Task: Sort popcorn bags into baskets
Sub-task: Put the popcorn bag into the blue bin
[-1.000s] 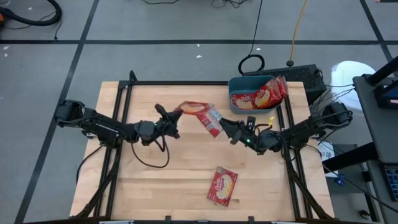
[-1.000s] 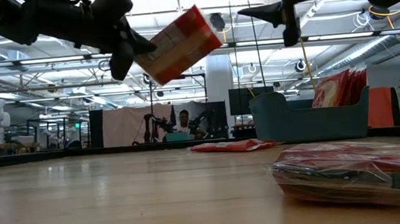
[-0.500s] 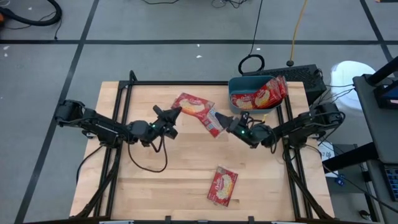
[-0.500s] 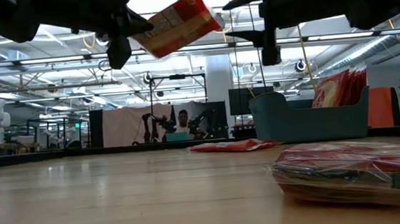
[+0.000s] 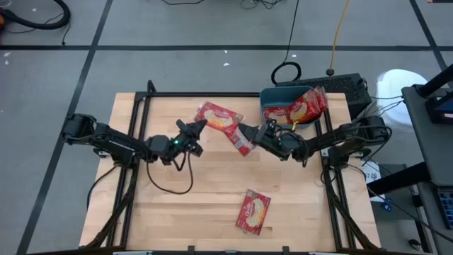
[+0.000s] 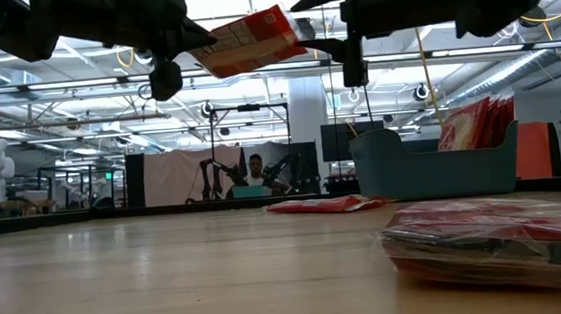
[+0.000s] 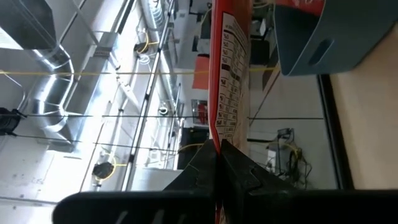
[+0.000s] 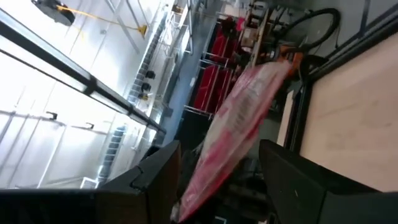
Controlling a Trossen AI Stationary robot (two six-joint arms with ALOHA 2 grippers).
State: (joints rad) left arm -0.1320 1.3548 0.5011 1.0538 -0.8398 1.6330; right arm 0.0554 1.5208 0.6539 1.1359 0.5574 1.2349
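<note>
**Mid-air handover of a bag: left tool holding, right tool reaching in**

The left tool (image 5: pixel 196 129) is clamping one edge of a bag (image 5: pixel 223 124) and holding it clear above the tabletop (image 5: pixel 205 205), near the middle of the far half. In the left wrist view its fingers (image 7: pixel 211 171) are pressed together on the thin edge of that bag (image 7: pixel 229 81). The left arm is reaching in high from the left side, stretched toward the centre.

The right tool (image 5: pixel 248 132) is standing wide, with the bag's other end lying between its spread fingers (image 8: pixel 158 180); the right wrist view is showing the bag (image 8: pixel 239 121) passing through the gap, not yet pinched. The right arm is extending from the right side, pointing toward the left tool, so the two tools are facing each other with the bag bridging them. In the low view the bag (image 6: pixel 251 41) is hanging high, tilted, between both tools.

Judgement: the step in hand is passing this bag from left to right, for dropping into the bin (image 5: pixel 277 94) at the far right corner, which is already carrying several bags. The next move is calling for the right tool to close firmly on the bag before the left lets go.

Two more bags are lying on the tabletop: one (image 5: pixel 243 139) under the handover point, one (image 5: pixel 253 211) near the front edge.
</note>
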